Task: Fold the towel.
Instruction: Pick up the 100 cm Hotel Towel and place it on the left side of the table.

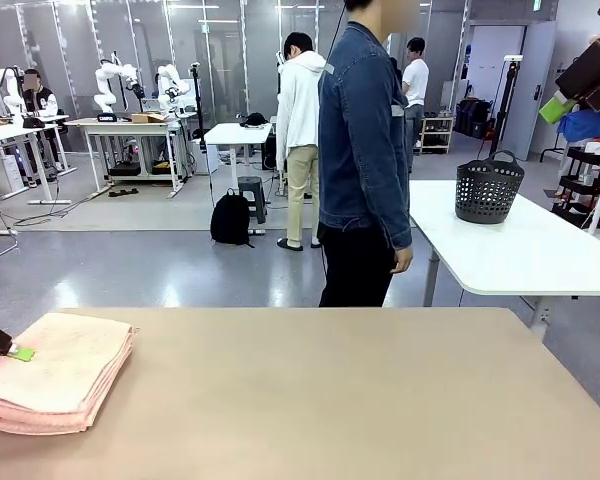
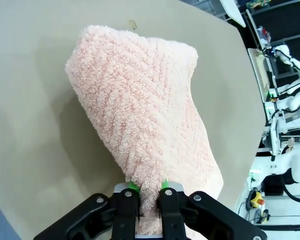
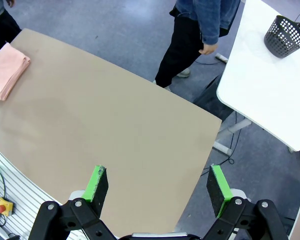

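The pale pink towel (image 1: pixel 55 375) lies folded in a thick stack at the table's (image 1: pixel 330 400) far left corner. In the left wrist view the towel (image 2: pixel 140 115) stretches away from my left gripper (image 2: pixel 149 192), whose green-padded fingers pinch its near edge between them. From the front, that gripper (image 1: pixel 0 345) sits low at the towel's left side. My right gripper (image 3: pixel 157 185) hangs high over the table's right part, jaws wide apart with nothing between them. It appears at the top right of the front view (image 1: pixel 565 100). From up there the towel (image 3: pixel 7 70) looks small at far left.
A person (image 1: pixel 365 160) in a denim jacket stands at the table's far edge, side-on. A dark basket (image 1: pixel 488 188) stands on a white table (image 1: pixel 540 250) behind to the right, also seen as the basket (image 3: pixel 286 35) in the right wrist view.
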You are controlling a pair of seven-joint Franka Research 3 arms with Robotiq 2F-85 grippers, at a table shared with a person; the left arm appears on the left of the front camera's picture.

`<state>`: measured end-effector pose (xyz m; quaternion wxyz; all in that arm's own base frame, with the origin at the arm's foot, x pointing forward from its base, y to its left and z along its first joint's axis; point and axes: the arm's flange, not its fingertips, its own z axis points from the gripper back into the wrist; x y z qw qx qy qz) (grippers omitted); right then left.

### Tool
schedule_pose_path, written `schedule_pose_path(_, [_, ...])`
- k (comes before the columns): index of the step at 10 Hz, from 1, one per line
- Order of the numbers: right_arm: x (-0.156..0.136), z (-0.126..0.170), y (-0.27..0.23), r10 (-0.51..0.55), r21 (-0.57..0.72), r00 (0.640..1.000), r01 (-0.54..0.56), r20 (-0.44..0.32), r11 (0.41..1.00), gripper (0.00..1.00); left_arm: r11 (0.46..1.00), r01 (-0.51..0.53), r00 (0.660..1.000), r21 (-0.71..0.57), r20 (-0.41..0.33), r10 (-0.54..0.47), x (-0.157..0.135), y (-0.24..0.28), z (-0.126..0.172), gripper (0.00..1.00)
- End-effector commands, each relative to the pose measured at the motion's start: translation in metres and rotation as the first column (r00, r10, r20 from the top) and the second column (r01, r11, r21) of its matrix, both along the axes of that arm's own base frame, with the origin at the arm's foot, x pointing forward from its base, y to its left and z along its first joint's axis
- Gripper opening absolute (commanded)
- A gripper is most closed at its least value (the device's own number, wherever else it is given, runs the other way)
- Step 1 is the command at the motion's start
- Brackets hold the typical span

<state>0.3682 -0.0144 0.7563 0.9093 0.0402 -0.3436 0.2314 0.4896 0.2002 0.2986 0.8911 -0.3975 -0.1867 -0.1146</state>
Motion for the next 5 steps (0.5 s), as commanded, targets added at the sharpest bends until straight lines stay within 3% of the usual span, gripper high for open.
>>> schedule_pose_path(1, [-0.001, -0.001, 0.000, -0.001, 0.003, 1.000, 0.001, -0.001, 1.000, 1.00, 1.000, 0.020, 0.999, 0.002, 0.033, -0.020, 0.001, 0.000, 0.005, 0.64])
schedule_pose_path(2, [-0.001, -0.001, 0.000, -0.001, 0.003, 1.000, 0.001, -0.001, 1.000, 1.00, 1.000, 0.010, 0.999, 0.013, 0.034, -0.011, 0.001, -0.001, 0.006, 0.85])
schedule_pose_path(3, [-0.001, -0.001, 0.000, -0.001, 0.003, 1.000, 0.001, -0.001, 1.000, 1.00, 1.000, 0.011, 0.999, 0.024, 0.037, -0.011, 0.000, -0.003, 0.007, 1.00])
schedule_pose_path(5, [-0.001, -0.001, 0.000, -0.001, 0.003, 1.000, 0.001, -0.001, 1.000, 1.00, 0.997, -0.006, 0.999, 0.077, 0.043, 0.003, -0.007, -0.004, 0.017, 1.00])
